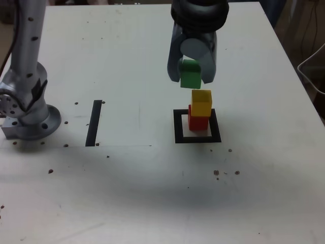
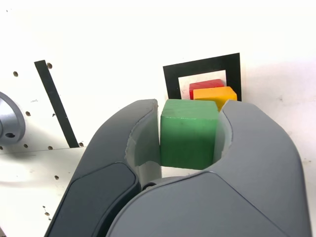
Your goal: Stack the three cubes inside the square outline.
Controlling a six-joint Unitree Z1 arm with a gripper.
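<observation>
While clamped on green cube (image 1: 190, 76) by gripper (image 1: 191, 75), last step: line up over, then lower onto yellow cube (image 1: 201, 102), then release.

The arm's base (image 1: 28, 109), at the left edge of the exterior view, is a silver-grey metal column on a round flange, dotted with small dark screw holes and marked by a black patch on its side. At the top centre of that frame a black ribbed wrist section (image 1: 199, 12) carries the gripper (image 1: 192, 76), which has a pale round disc on its front. Close up, the gripper's fingers (image 2: 266, 163) are smooth, curved, dark grey shells with lighter grey inner faces.
</observation>
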